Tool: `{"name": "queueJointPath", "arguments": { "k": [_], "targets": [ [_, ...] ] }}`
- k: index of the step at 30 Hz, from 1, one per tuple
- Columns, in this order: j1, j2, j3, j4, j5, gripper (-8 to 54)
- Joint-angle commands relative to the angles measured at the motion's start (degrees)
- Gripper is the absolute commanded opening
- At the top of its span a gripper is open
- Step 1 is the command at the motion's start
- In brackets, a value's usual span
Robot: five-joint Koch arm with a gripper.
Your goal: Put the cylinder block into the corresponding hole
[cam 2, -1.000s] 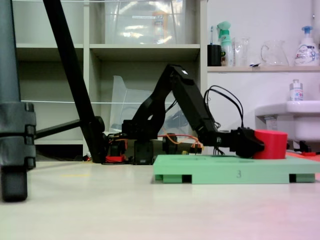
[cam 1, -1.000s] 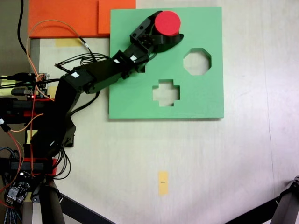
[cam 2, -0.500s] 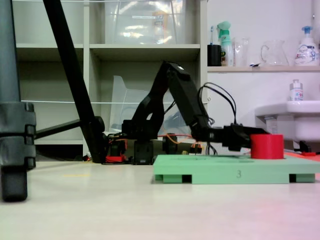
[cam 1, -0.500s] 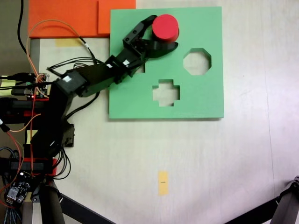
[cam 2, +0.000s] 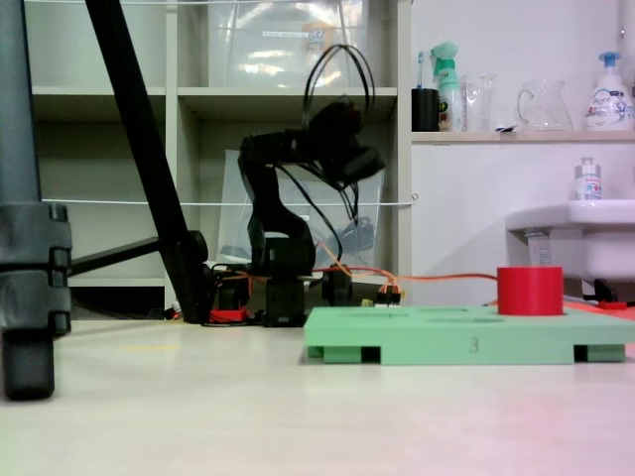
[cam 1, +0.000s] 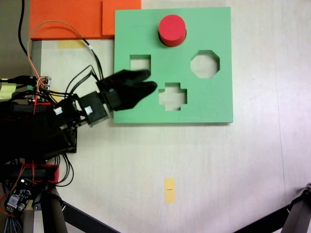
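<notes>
The red cylinder block (cam 1: 172, 29) stands upright on the far middle of the green foam board (cam 1: 214, 99), free of the gripper. The circular hole is hidden under it, and I cannot tell how deep the block sits. From the side the block (cam 2: 531, 291) rises well above the board (cam 2: 466, 345). My black gripper (cam 1: 150, 80) hovers high over the board's left part, between the square cutout (cam 1: 140, 62) and the cross cutout (cam 1: 173, 95), its jaws a little apart and holding nothing. In the side view the folded-back arm holds the gripper (cam 2: 365, 161) far above the table.
An octagonal cutout (cam 1: 204, 64) lies right of the block. Orange foam sheets (cam 1: 68, 19) touch the board's far left corner. Cables and electronics (cam 1: 29, 92) crowd the left edge. A yellow tape strip (cam 1: 169, 189) lies on the near table. Tripod legs (cam 1: 291, 216) reach in at the bottom.
The gripper let go of the red cylinder, pulled back to the left and rose high as the arm folded up. The cylinder stays standing on the board.
</notes>
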Motion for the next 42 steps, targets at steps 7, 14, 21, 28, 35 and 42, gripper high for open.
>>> {"name": "queueJointPath", "arguments": {
  "k": [7,14,21,28,35,42],
  "targets": [
    [22.76,3.52,22.50,-18.28,-18.63,35.8],
    [25.75,0.26,39.81,-28.92,-22.41,35.3],
    [24.79,1.93,44.56,-18.46,-22.76,35.6],
    [24.96,1.76,44.56,-8.70,-22.32,34.5],
    [24.96,1.67,44.56,-8.70,-22.32,34.5],
    [24.96,1.76,44.56,-8.70,-22.32,34.5]
  ]
}}
